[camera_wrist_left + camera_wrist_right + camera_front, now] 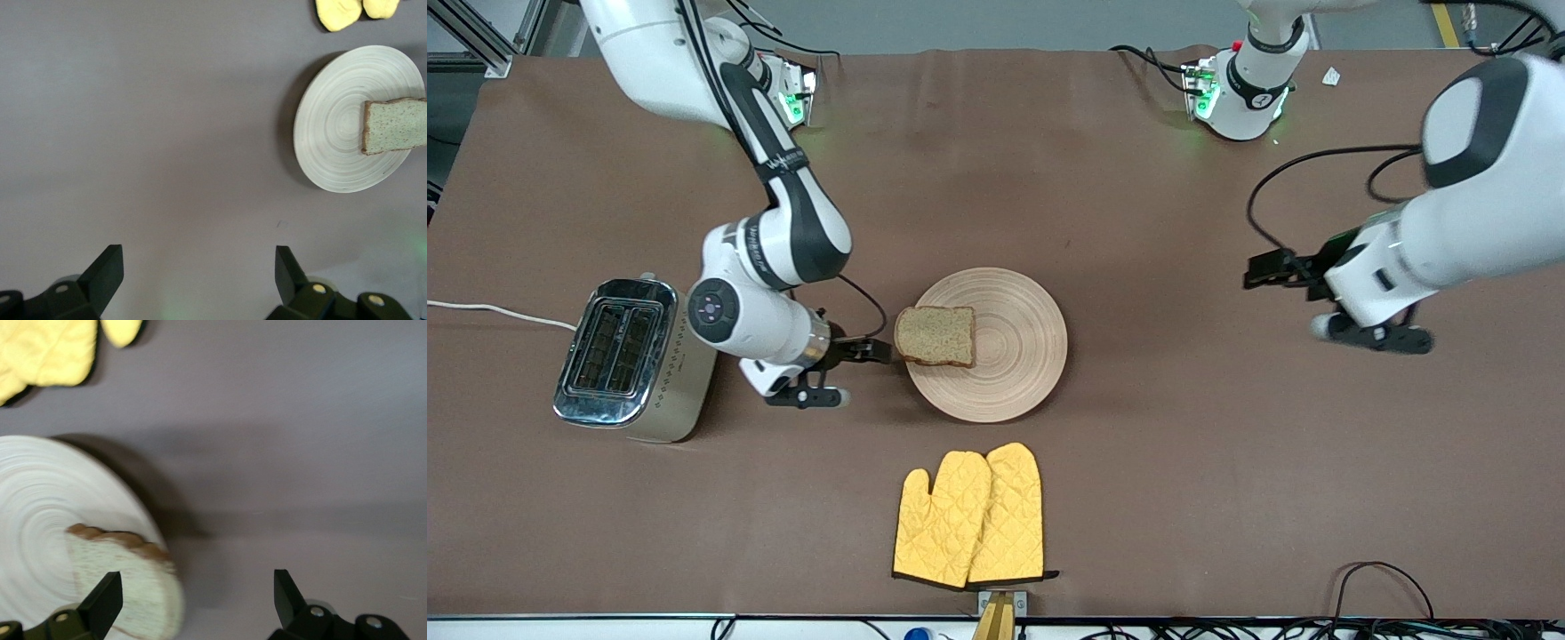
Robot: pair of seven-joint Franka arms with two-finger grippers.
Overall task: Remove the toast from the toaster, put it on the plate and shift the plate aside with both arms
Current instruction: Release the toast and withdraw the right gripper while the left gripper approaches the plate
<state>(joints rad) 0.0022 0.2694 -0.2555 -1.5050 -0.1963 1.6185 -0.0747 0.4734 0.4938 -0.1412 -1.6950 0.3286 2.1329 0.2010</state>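
From the front view, you have the toast (pixel 935 336) lying flat on the plate (pixel 1014 356), toward the rim on the toaster's side, so the step of setting it down looks done. The right claw (pixel 871 351) sits low at about nine o'clock of the plate, just beside its rim, fingers spread and pinching nothing. The toaster (pixel 624 359) stands at nine o'clock from that claw, toward the right arm's end of the surface (pixel 1138 178), a cream box with a mirror-bright chrome top and both slots empty. The left claw (pixel 1267 267) moves over bare surface at three o'clock of the plate, well apart from it, also spread. A pair of yellow quilted oven mitts (pixel 969 520) lies at six o'clock of the plate, nearer the camera.

From the left wrist view, you see that claw's two black fingers (pixel 103 273) standing wide with only matte brown surface between them. The plate is a pale wooden disc cut with fine concentric grooves; the bread on it is speckled, with a darker crust.

From the right wrist view, the fingers (pixel 105 599) stand apart with one over the slice's rounded, crusty edge; I cannot tell whether it touches.

What remains, I judge, is moving the plate aside. You will need each claw at the thin rim on its own side, lifting level so the loose slice does not slide.
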